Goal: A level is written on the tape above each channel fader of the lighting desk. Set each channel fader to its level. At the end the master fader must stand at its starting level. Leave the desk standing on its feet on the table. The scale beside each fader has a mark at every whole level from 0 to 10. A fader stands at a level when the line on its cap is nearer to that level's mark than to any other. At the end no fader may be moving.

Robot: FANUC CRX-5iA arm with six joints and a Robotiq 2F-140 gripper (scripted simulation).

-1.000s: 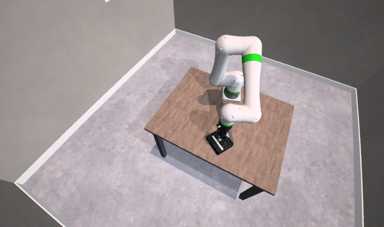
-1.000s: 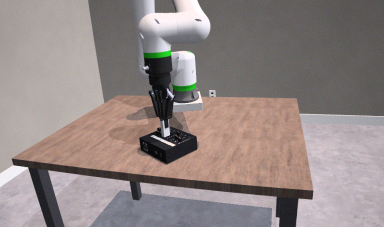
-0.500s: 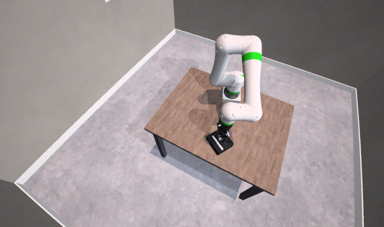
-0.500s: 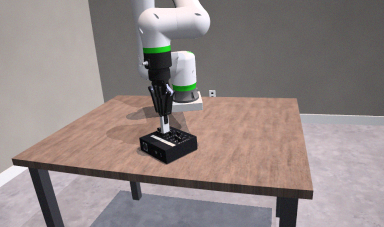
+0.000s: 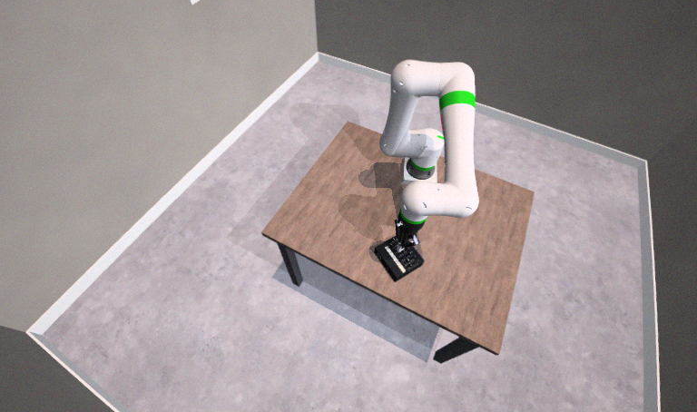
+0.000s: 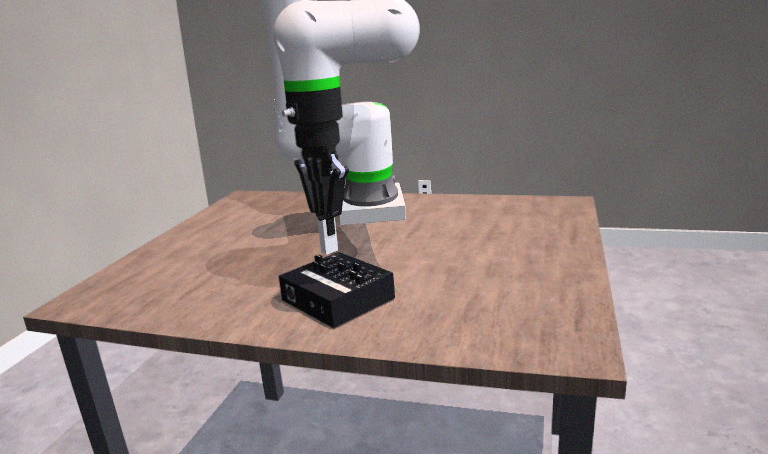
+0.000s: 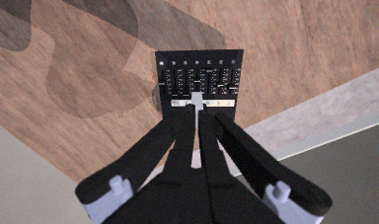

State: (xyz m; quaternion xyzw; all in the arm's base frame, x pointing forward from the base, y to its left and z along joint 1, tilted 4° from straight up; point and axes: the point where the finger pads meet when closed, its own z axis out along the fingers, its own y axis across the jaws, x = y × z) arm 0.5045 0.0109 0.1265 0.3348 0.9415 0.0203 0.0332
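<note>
The black lighting desk (image 5: 410, 270) (image 6: 363, 306) (image 7: 239, 56) stands on the table, with its white tape strip (image 5: 394, 259) (image 6: 325, 281) (image 7: 220, 104). In the wrist view, the master cap (image 7: 162, 84) is mid-slot at the left. Two caps beside it, channel 6 (image 7: 175, 95) and channel 5 (image 7: 186, 95), sit at the tape end. The channel 4 cap (image 7: 197, 81) is near mid-slot; channel 3 (image 7: 209, 70) is at the far end; channels 2 (image 7: 220, 86) and 1 (image 7: 232, 88) are nearer the tape. My gripper (image 5: 400, 248) (image 6: 329, 249) (image 7: 196, 99) is shut, its tips over channel 4's column by the tape. Contact and written levels are unclear.
The wooden table (image 5: 319, 207) (image 6: 481, 290) (image 7: 296, 51) bears the desk near its front edge. The arm's base (image 5: 420, 170) (image 6: 370, 191) stands behind the desk. The arm's shadow falls on the table beside the desk.
</note>
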